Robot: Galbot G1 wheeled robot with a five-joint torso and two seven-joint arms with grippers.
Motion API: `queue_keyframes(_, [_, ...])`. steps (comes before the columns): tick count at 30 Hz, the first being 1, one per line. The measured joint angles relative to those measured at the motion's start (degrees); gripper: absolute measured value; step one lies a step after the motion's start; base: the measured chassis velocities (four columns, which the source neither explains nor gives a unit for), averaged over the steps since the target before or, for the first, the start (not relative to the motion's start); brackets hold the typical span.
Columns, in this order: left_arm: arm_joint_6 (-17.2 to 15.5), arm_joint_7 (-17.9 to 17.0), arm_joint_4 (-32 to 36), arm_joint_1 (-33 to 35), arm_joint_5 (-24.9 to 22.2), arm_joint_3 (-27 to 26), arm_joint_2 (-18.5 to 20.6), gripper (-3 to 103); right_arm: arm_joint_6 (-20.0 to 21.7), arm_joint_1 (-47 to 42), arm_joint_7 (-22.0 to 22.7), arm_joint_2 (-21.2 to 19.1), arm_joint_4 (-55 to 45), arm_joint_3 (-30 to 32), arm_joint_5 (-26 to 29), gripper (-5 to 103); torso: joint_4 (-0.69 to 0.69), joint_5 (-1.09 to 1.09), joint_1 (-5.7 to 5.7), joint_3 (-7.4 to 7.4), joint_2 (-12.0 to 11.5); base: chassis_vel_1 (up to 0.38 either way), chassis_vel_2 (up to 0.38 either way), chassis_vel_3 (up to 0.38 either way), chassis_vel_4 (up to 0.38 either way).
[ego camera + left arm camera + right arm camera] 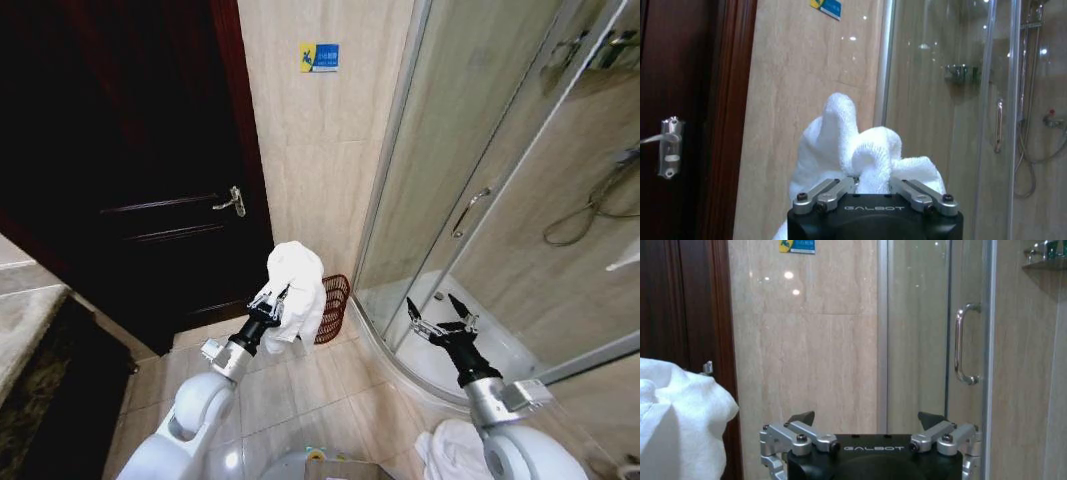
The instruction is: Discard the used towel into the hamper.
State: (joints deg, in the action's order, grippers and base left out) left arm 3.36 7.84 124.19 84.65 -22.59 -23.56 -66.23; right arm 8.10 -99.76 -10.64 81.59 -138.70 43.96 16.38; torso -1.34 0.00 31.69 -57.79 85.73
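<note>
So, quick rundown:

Towel (297, 292): white terry, bunched and held up off the floor by the left gripper (270, 299), just in front of the hamper. Looks soft, light and floppy, so it'll sag and swing; I'd guess a pinch on a thick fold holds best.
Left gripper jaws: closed narrow on a towel fold.
Hamper (333, 308): red-brown wire basket on the floor, against the far wall by the shower.
Right gripper (441, 321): idle on the right, jaws spread wide, nothing in them.
Writing: "GALBOT" on both grippers. Blue-yellow wall sticker (318, 57), text too small to read.
</note>
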Motion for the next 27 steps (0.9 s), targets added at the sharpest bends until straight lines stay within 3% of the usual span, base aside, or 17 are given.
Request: queue_keyframes(27, [0.79, 0.51, -1.57, -0.86, -0.21, 0.18, -0.28, 10, 0.01, -0.11, 0.03, 0.12, -0.08, 0.04, -0.25, 100, 0.01, 0.0, -0.01, 0.0, 0.01, -0.045, 0.037, 0.04, -0.044])
